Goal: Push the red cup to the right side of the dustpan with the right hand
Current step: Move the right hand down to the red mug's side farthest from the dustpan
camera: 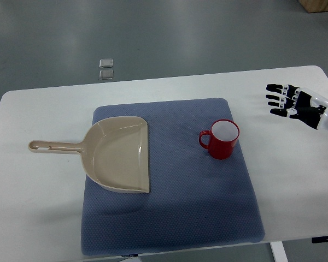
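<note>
A blue mat (169,218) lies on the white table (33,218). On the mat, a tan dustpan (120,155) sits at the left. The red cup (223,139) stands upright to its right, well apart. Farther right, the right hand (295,102) hovers, fingers spread, holding nothing.
</note>
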